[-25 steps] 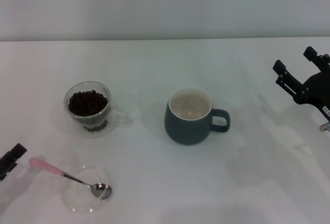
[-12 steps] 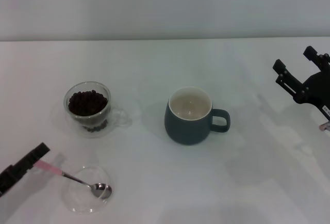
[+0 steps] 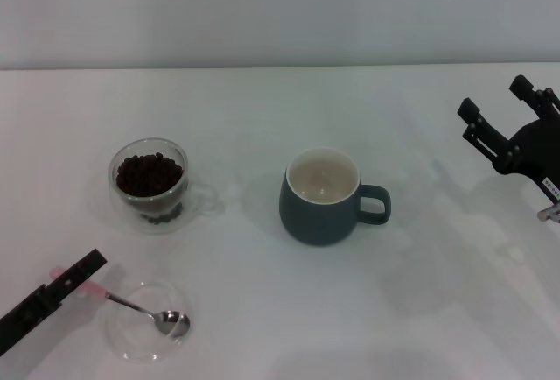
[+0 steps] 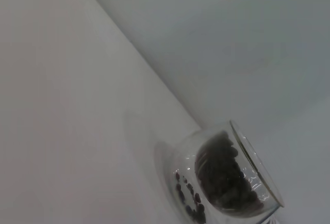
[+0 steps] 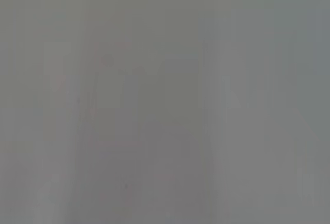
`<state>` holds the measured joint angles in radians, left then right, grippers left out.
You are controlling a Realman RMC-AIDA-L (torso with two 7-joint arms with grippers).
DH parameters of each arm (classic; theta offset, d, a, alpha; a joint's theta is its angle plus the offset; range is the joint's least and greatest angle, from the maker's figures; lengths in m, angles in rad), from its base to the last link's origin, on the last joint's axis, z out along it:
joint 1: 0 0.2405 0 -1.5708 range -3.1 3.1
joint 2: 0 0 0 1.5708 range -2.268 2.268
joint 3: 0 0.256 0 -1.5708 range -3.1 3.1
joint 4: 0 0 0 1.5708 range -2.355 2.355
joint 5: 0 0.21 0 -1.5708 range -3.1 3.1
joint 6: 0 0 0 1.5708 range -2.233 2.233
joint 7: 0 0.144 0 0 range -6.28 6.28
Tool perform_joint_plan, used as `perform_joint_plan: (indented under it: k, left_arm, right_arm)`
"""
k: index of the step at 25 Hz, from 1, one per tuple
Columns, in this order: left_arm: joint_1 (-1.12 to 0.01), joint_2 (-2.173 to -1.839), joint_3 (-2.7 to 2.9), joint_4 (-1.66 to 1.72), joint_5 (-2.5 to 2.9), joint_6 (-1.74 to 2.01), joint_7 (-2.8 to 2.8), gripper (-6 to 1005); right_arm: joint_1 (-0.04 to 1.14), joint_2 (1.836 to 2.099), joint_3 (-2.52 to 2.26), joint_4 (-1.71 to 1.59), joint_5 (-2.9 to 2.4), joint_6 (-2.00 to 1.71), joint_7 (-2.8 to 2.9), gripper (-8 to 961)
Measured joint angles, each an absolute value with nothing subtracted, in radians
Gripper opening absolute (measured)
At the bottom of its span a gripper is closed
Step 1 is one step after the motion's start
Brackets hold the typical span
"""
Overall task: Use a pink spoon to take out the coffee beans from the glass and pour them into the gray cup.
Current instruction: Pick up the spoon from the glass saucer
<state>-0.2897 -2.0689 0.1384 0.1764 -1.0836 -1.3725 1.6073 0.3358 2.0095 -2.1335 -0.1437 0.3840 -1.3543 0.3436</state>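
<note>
- Head view: the pink spoon (image 3: 131, 305) lies with its metal bowl in a shallow clear dish (image 3: 147, 320) and its pale handle pointing toward the left gripper (image 3: 77, 273), which sits over the handle's end; whether its jaws are apart or closed cannot be told
- It looks light, stiff and slick; the handle seems the place to grip
- The glass (image 3: 150, 185) of coffee beans (image 3: 149, 173) stands behind the spoon, likely fragile; the gray cup (image 3: 324, 196) stands well apart
- The right gripper (image 3: 512, 126) hangs idle at the far right, jaws spread, holding nothing
- Left wrist view: the glass (image 4: 227, 182) and beans (image 4: 223, 172) show
- Right wrist view: nothing distinguishable
</note>
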Motion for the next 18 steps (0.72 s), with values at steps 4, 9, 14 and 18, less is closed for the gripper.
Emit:
perform_joint_plan:
  k: [4, 9, 14, 18]
  left_arm:
    - [-0.288, -2.071, 0.138, 0.176, -1.083, -1.364, 1.64, 763]
    - [-0.29, -2.071, 0.141, 0.174, -1.076, -1.365, 1.657, 677]
    - [-0.29, -2.071, 0.141, 0.173, -1.07, -1.371, 1.675, 398]
    - [-0.29, -2.071, 0.141, 0.173, -1.07, -1.386, 1.684, 272]
  right_arm:
    - [0.333, 2.009, -2.134, -0.145, 0.383, -1.358, 0.346, 852]
    - [0.331, 2.009, -2.138, -0.146, 0.382, -1.36, 0.348, 852]
    - [0.328, 2.009, -2.139, -0.154, 0.382, -1.361, 0.349, 854]
    - [0.328, 2.009, -2.14, -0.154, 0.382, -1.361, 0.349, 854]
